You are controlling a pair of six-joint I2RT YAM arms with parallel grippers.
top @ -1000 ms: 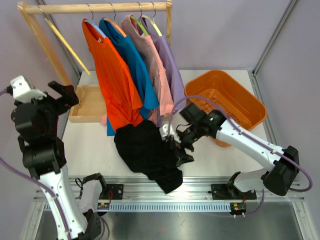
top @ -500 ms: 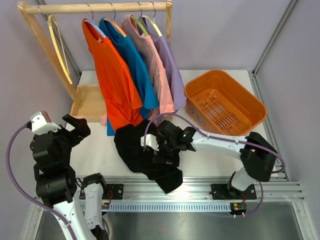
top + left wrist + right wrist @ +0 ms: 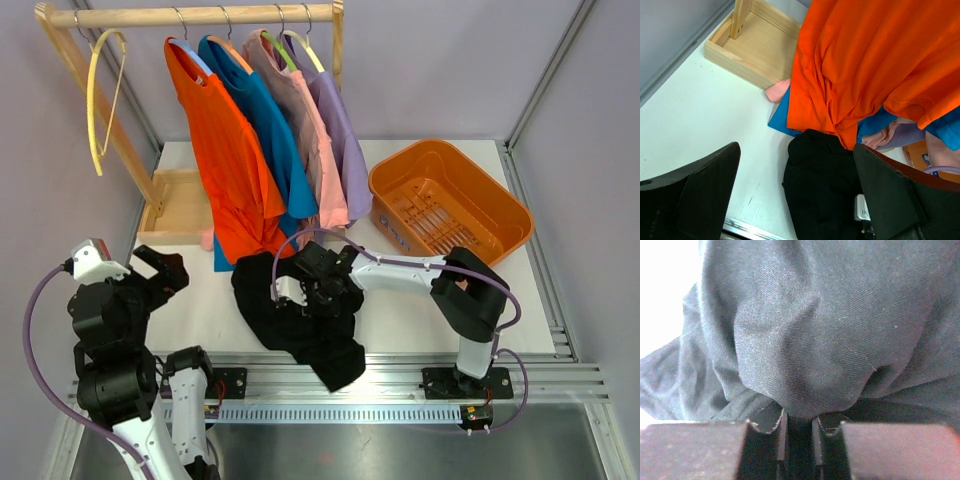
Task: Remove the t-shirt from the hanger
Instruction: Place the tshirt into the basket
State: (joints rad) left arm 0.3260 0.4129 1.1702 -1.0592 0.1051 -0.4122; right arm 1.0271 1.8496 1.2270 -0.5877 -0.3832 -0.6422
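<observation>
T-shirt (image 3: 300,338), black, lies crumpled on the counter (image 3: 420,320) below the hung clothes, already off the hanger (image 3: 100,100), which hangs bare at the rail's left end. One corner of it droops over the counter's near edge.

The right jaws are closed on a raised fold of the black cloth; the wrist view shows the fold pinched between them. The left jaws stand wide open and hold nothing, off to the left of the heap.

To do this well, the pinch looks shallow, so it should be kept firm and the lift slow, or the fold may slip out. The orange shirt (image 3: 230,170) touches the heap at its hem, so I would draw the black cloth up and away from the rack to avoid dragging that hem along.

The orange basket (image 3: 470,175) at the right is empty, its slotted floor showing. The wooden tray (image 3: 180,215) holds only the rack's post.
</observation>
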